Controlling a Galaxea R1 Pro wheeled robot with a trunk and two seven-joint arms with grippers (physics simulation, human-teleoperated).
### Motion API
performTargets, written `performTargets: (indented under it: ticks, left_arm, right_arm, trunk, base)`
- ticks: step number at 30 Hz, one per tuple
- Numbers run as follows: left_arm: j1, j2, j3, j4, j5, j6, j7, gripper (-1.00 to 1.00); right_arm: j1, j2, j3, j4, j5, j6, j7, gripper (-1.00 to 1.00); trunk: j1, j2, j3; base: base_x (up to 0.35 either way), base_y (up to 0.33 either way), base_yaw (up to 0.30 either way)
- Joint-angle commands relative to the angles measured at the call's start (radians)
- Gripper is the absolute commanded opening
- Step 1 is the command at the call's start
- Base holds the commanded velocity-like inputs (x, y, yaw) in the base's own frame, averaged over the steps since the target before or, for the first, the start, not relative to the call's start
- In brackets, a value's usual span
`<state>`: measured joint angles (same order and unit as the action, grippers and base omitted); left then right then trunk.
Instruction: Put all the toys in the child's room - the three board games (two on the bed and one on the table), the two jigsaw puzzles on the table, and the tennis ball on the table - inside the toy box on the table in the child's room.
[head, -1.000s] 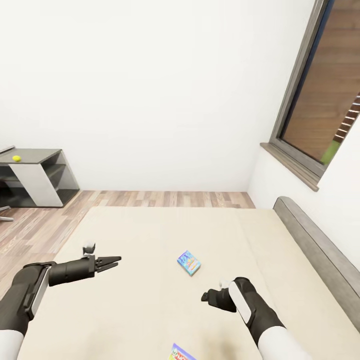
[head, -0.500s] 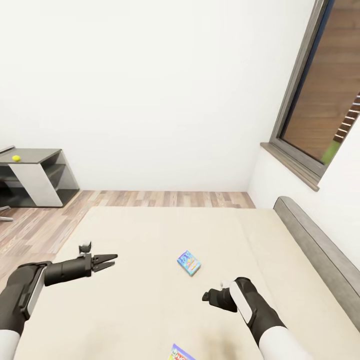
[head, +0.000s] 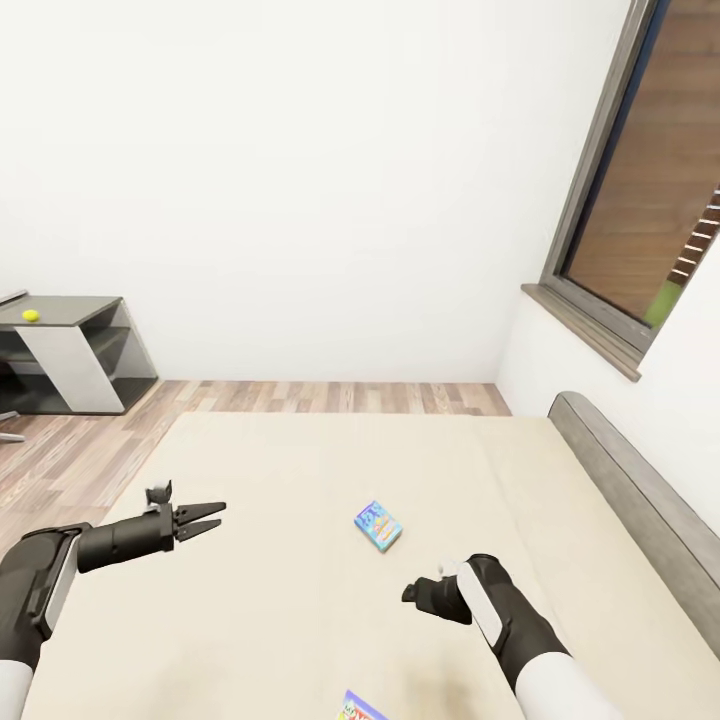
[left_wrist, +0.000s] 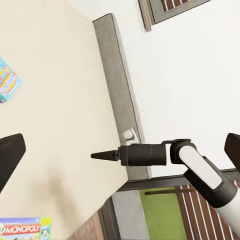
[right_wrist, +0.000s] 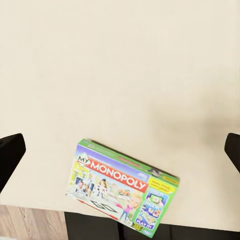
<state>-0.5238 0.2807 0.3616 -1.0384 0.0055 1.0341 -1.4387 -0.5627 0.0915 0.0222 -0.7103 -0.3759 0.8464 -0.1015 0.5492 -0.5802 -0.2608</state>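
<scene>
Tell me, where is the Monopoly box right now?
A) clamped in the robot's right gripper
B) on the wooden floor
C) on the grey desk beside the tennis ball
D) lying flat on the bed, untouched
D: the Monopoly box lies flat on the bed, with the open right gripper above it and not touching it.

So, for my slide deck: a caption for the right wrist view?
Monopoly board game lying flat near the bed's edge, below the open right gripper.

My head cam looks down over the bed (head: 300, 480); R wrist cam faces straight down, close on the Monopoly box (right_wrist: 122, 189), shared w/ L wrist cam.
</scene>
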Motion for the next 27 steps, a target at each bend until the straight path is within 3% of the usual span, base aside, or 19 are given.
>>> performTargets:
  ticks: [1,4,22,27]
  left_arm:
    - [-0.001,0.000,0.000,0.000,0.000,0.011,-0.003,1.00]
    - [-0.001,0.000,0.000,0.000,0.001,0.011,-0.003,1.00]
    - [-0.001,0.000,0.000,0.000,0.005,0.011,-0.003,1.00]
    - [-0.001,0.000,-0.003,0.000,0.005,0.011,-0.003,1.00]
  right_arm:
    - [-0.001,0.000,0.002,-0.001,-0.011,0.003,-0.010,1.00]
    - [0.000,0.000,0.002,-0.001,-0.011,0.002,-0.010,1.00]
    - [0.000,0.001,0.002,-0.001,-0.009,0.000,-0.010,1.00]
    - [0.000,0.001,0.002,-0.001,-0.009,0.000,-0.010,1.00]
  trunk:
    - [0.004,-0.009,-0.005]
    - [0.016,-0.030,-0.014]
    - [0.016,-0.030,-0.014]
    - [-0.003,0.005,0.001]
  base:
    - [0.000,0.000,0.000]
    - [0.000,0.000,0.000]
    - [0.000,0.000,0.000]
    - [0.000,0.000,0.000]
